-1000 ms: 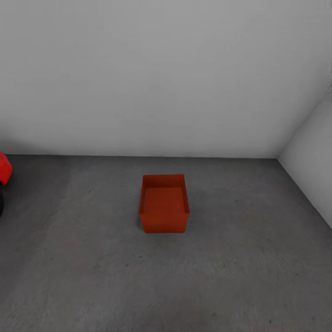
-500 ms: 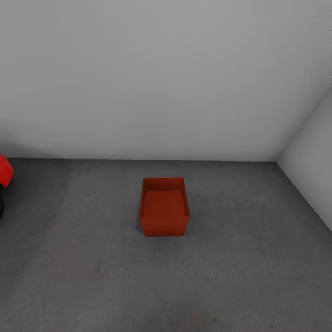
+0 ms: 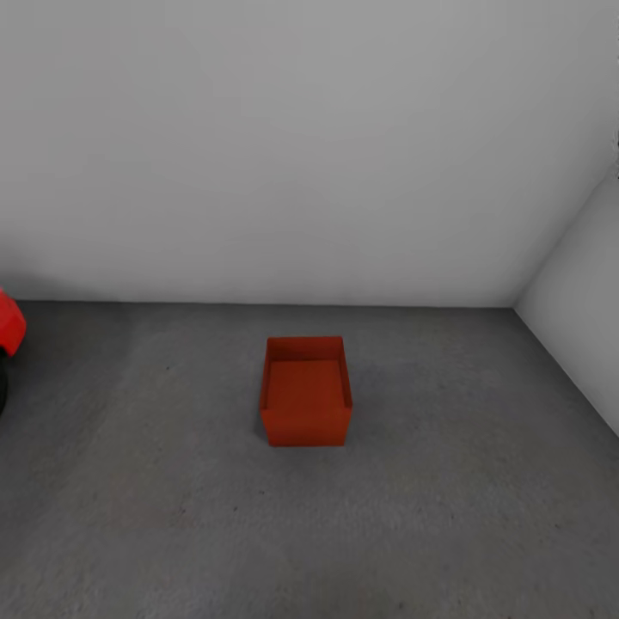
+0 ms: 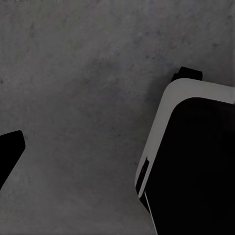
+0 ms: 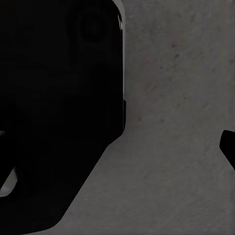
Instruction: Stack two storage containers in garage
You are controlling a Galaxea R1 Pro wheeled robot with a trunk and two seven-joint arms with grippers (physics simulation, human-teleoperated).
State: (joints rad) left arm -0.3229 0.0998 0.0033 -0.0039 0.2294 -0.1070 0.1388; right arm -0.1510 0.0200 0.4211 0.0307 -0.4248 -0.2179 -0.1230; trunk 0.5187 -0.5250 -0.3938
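Observation:
A red-orange open-top storage container (image 3: 306, 391) stands on the grey concrete floor (image 3: 447, 516) of the garage, a little way out from the white back wall. It is one bin, not two stacked. In the left wrist view, my left gripper's dark fingertip (image 4: 10, 152) pokes in at the frame edge over bare concrete. In the right wrist view, my right gripper's fingertip (image 5: 229, 147) does the same. Nothing is between the fingers of either gripper.
A red car's corner (image 3: 9, 322) and its black tyre sit at the far left. White walls (image 3: 309, 146) meet in a corner at the right. The robot's own dark, white-edged base (image 4: 196, 161) shows below both wrists.
The whole head view has slid down slightly, so the camera moved. The container and the car keep their places on the floor.

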